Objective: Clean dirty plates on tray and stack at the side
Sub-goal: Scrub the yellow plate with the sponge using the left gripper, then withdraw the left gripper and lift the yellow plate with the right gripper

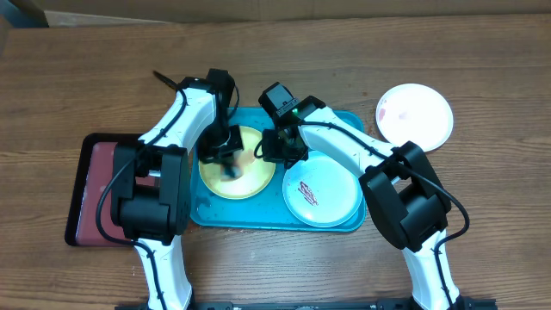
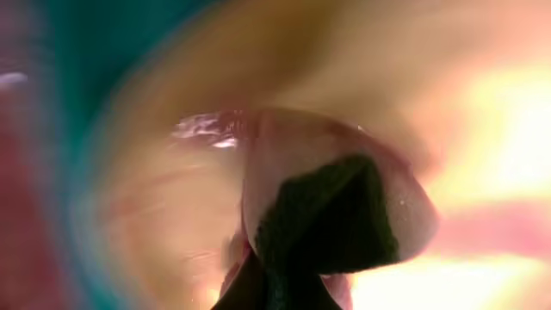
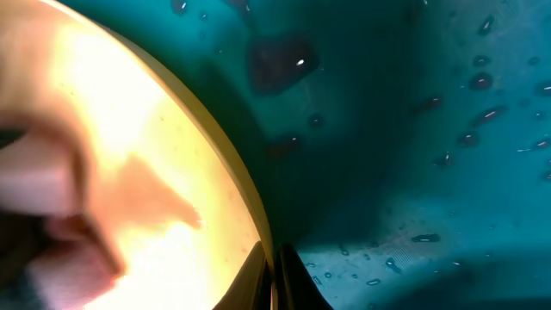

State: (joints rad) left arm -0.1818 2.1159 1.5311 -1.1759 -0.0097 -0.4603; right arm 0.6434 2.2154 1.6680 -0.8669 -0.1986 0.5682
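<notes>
The yellow-green plate [image 1: 255, 178] lies at the left of the turquoise tray [image 1: 241, 215]. My left gripper [image 1: 225, 157] is low over this plate, shut on a pinkish sponge [image 2: 275, 164] that touches the plate [image 2: 146, 207]; the view is blurred. My right gripper [image 1: 275, 148] is shut on the plate's right rim [image 3: 250, 207], its jaws [image 3: 272, 271] pinching the edge. The sponge also shows in the right wrist view [image 3: 39, 185]. The pale mint plate [image 1: 331, 200], with a reddish smear, lies at the tray's right. The white-pink plate [image 1: 415, 114] lies on the table, right of the tray.
A dark red black-rimmed tray [image 1: 93, 185] lies left of the turquoise tray, partly under my left arm. Water drops dot the tray floor [image 3: 430, 129]. The wooden table [image 1: 482, 241] surrounds everything.
</notes>
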